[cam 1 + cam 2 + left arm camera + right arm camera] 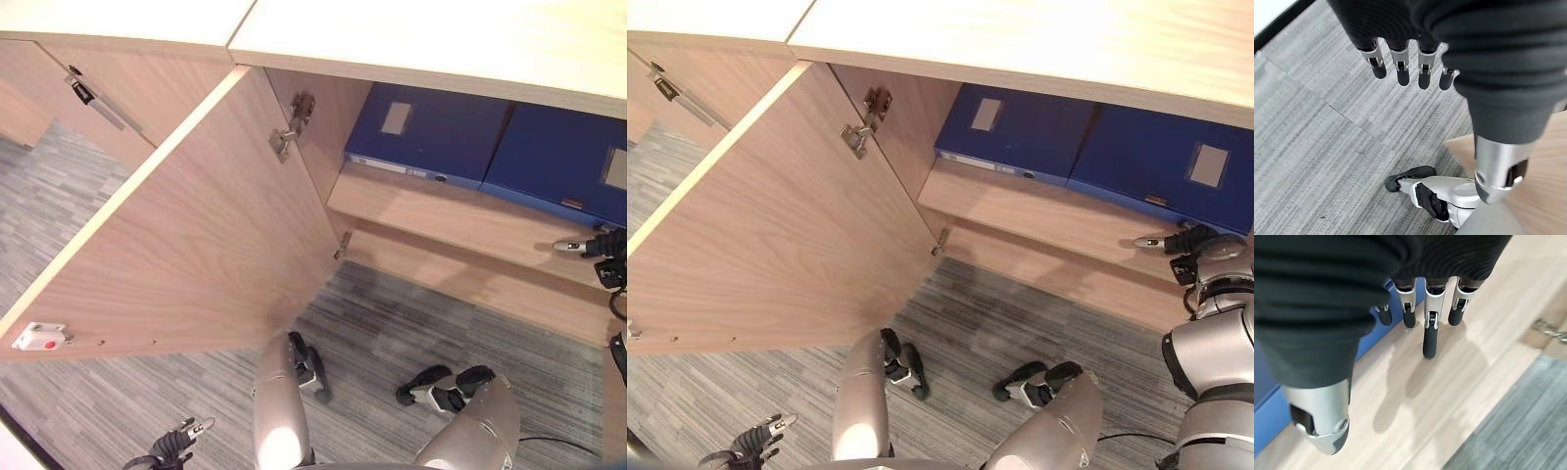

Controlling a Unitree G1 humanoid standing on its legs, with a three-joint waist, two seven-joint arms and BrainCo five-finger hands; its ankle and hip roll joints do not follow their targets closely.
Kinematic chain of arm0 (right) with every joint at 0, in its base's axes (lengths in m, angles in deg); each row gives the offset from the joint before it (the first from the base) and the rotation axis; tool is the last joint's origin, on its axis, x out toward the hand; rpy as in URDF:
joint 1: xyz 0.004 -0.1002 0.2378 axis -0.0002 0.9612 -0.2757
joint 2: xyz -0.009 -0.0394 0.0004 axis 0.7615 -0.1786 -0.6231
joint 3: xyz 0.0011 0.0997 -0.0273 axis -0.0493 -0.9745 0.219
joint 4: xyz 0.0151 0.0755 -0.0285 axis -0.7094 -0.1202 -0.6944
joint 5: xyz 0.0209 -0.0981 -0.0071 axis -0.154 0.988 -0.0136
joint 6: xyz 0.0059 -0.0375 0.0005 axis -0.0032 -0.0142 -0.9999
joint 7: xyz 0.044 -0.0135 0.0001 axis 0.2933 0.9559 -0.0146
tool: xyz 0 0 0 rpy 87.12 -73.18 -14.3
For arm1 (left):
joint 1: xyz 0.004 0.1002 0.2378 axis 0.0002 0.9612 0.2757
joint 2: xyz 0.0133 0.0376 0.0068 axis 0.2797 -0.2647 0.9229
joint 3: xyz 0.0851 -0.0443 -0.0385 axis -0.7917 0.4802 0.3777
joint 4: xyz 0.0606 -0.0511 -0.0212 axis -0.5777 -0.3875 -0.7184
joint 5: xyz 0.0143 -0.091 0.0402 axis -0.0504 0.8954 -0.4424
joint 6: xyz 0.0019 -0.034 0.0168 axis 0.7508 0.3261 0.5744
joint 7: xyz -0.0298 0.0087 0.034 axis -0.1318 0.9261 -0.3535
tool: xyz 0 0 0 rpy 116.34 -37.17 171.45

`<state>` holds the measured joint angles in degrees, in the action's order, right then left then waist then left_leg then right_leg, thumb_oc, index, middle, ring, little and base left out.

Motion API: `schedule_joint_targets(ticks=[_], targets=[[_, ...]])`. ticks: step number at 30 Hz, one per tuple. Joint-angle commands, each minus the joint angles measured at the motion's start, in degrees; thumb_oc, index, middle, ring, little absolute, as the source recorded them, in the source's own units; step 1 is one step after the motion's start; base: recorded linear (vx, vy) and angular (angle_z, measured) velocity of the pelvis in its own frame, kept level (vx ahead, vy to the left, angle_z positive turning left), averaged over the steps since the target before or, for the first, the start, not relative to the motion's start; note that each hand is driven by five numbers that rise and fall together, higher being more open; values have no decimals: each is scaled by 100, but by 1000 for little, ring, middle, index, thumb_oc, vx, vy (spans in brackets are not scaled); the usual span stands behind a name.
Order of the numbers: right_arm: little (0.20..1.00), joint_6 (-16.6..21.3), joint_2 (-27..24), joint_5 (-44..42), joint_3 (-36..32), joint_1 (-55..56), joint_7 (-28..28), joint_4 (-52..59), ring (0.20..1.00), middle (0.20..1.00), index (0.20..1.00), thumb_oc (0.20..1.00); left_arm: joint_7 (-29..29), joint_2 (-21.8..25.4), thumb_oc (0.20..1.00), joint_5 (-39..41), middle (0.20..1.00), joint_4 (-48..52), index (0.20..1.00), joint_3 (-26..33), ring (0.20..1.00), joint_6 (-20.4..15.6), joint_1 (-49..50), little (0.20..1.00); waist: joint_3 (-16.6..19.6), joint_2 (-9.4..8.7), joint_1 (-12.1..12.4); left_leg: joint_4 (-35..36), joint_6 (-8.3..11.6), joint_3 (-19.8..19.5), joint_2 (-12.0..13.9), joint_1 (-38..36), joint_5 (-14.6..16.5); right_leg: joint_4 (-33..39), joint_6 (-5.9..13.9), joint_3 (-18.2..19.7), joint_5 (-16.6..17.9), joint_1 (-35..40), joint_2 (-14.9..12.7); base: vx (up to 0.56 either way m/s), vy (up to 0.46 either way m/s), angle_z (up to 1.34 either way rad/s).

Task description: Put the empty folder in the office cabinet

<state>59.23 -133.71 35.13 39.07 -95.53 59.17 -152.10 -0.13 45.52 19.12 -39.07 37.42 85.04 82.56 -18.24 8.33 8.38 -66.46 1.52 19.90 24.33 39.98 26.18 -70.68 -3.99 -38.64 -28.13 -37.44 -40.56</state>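
A: Where is the folder?
B: Two blue folders (1014,132) lie flat on the cabinet shelf (1038,211), upper right of frame, door (186,225) open.
A: And the hands?
B: The right hand (1431,318) hovers over the shelf edge, fingers relaxed, empty; best drawn straight back. The left hand (1400,61) hangs spread at lower left.

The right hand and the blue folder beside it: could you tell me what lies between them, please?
Only bare wooden shelf. In the right wrist view the right hand hangs open over the boards, with the blue folder's edge just beside its fingers.
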Motion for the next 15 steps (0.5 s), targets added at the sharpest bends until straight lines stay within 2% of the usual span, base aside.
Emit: schedule_joint_targets(ticks=[1,6,7,10,13,15], targets=[[1000,333,-179,683,-163,104,-248,228,1000,1000,1000,1000,24,212,1000,-194,1000,-240,1000,259,1000,-125,246,1000,-301,-54,241,-13,-63,-32,111,302,-68,158,653,281,130,629,-540,0,0,0],[1000,284,-232,1189,474,318,-1024,836,1000,1000,1000,1000,-39,170,1000,-316,1000,-348,1000,376,1000,-75,287,1000,-300,-97,222,60,-18,-29,105,277,-106,204,671,240,156,677,-571,0,0,0],[1000,339,-210,1401,766,401,-1280,1328,1000,1000,1000,1000,-51,112,1000,-334,1000,-401,1000,429,1000,-88,292,1000,-299,-128,218,119,14,-6,118,237,-130,251,689,206,184,723,-566,0,0,0],[1000,358,-219,1532,1019,555,-1508,2035,1000,1000,1000,1000,-54,15,1000,-344,1000,-370,1000,478,1000,-112,316,1000,-312,-159,187,291,59,53,89,109,-206,378,727,137,280,826,-538,0,0,0],[1000,350,-174,1661,1197,859,-1752,3093,1000,1000,1000,1000,-30,-117,1000,-390,1000,-299,1000,477,1000,-129,301,1000,-283,-223,137,619,127,189,36,-154,-342,702,799,29,445,987,-413,6,4,-2],[1000,369,-77,1791,1239,956,-1815,3373,1000,1000,1000,1000,6,-181,1000,-413,1000,-231,1000,434,1000,-170,227,1000,-233,-263,117,910,171,247,-47,-355,-470,990,865,-80,602,1144,-299,17,17,-15]])
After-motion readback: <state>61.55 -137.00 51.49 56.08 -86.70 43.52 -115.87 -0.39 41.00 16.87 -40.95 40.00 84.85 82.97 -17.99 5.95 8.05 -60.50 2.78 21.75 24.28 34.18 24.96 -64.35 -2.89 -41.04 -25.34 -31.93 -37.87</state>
